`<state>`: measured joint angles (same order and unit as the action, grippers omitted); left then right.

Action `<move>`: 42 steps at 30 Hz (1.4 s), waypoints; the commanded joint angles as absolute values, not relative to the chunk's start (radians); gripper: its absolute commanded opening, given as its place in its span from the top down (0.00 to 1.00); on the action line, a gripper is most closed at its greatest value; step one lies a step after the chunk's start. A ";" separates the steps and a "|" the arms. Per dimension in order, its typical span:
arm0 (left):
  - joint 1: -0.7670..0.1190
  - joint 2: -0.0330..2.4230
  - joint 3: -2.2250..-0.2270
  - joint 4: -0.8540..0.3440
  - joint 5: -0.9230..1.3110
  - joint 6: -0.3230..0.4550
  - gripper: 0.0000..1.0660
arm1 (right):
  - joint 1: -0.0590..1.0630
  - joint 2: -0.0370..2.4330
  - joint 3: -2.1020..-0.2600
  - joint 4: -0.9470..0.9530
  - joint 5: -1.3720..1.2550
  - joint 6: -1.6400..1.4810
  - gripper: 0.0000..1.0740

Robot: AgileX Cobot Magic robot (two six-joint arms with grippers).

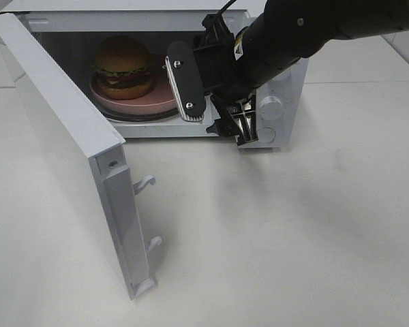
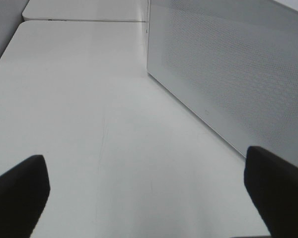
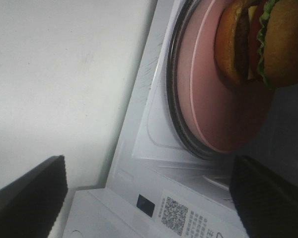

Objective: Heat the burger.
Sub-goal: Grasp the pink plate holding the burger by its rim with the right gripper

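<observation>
Up front, right gripper (image 1: pixel 215 102) hanging at the mouth of the microwave (image 1: pixel 273 41), jaws spread wide and holding nothing, one pale ribbed finger (image 1: pixel 187 85) just outside the cavity's front edge, the other, dark, lower down before the control panel. Seen from the right wrist view, both dark fingertips (image 3: pixel 27 196) at the frame corners with a broad gap between them, nothing in that gap but the microwave's front sill and a label with a QR code (image 3: pixel 175 216). Further in, at about 10 o'clock from the gripper in the high view, the burger (image 1: pixel 123 66) sitting on the pink plate (image 1: pixel 157 102), plate resting on the dark-rimmed turntable (image 1: pixel 140 116) inside the cavity. Burger well apart from the fingers, untouched. To the gripper's 3 o'clock, two round knobs (image 1: pixel 271 107) on the panel, one above the other. Door (image 1: pixel 68 143) swung fully open toward 8 o'clock, its latch hooks (image 1: pixel 144 182) facing the table (image 1: pixel 293 238). Over on the left wrist view, left gripper (image 2: pixel 149 198) also parted wide and empty above bare white tabletop, the perforated pane of the door (image 2: pixel 228 74) standing just beside it.
</observation>
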<state>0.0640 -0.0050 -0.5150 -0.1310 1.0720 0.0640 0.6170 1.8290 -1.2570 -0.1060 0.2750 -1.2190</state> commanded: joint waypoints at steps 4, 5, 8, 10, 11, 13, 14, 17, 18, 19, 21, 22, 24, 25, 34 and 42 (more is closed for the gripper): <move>0.066 -0.010 -0.516 -0.136 1.074 0.059 0.06 | 0.620 1.909 -1.343 -0.135 0.266 -1.189 0.21; 0.066 -0.010 -0.516 -0.136 1.074 0.059 0.06 | 0.620 1.909 -1.343 -0.135 0.266 -1.189 0.21; 0.066 -0.010 -0.516 -0.136 1.074 0.059 0.06 | 0.620 1.940 -1.372 -0.148 0.267 -1.188 0.21; 0.066 -0.010 -0.516 -0.136 1.074 0.059 0.06 | 0.620 1.989 -1.419 -0.148 0.282 -1.188 0.21; 0.066 -0.010 -0.516 -0.136 1.074 0.059 0.06 | 0.620 1.989 -1.419 -0.148 0.282 -1.188 0.21; 0.066 -0.010 -0.516 -0.136 1.074 0.059 0.06 | 0.620 2.024 -1.450 -0.148 0.286 -1.188 0.22; 0.066 -0.010 -0.516 -0.136 1.074 0.059 0.06 | 0.620 2.024 -1.450 -0.148 0.286 -1.188 0.22; 0.066 -0.010 -0.516 -0.136 1.074 0.059 0.06 | 0.620 2.057 -1.492 -0.150 0.310 -1.183 0.23; 0.066 -0.010 -0.516 -0.136 1.074 0.059 0.06 | 0.620 2.070 -1.508 -0.154 0.320 -1.179 0.23; 0.066 -0.010 -0.516 -0.136 1.074 0.059 0.06 | 0.620 2.094 -1.534 -0.168 0.333 -1.164 0.24; 0.066 -0.010 -0.516 -0.136 1.074 0.059 0.06 | 0.620 2.105 -1.550 -0.171 0.339 -1.149 0.24; 0.066 -0.010 -0.516 -0.136 1.074 0.059 0.06 | 0.620 2.105 -1.550 -0.171 0.339 -1.149 0.24; 0.066 -0.010 -0.516 -0.136 1.074 0.059 0.06 | 0.620 2.138 -1.592 -0.171 0.346 -1.116 0.25; 0.066 -0.010 -0.516 -0.136 1.074 0.059 0.06 | 0.620 2.138 -1.592 -0.171 0.346 -1.116 0.25; 0.066 -0.010 -0.516 -0.136 1.074 0.059 0.06 | 0.620 2.210 -1.697 -0.171 0.353 -1.103 0.27; 0.066 -0.010 -0.516 -0.136 1.074 0.059 0.06 | 0.620 2.264 -1.756 -0.165 0.359 -1.102 0.29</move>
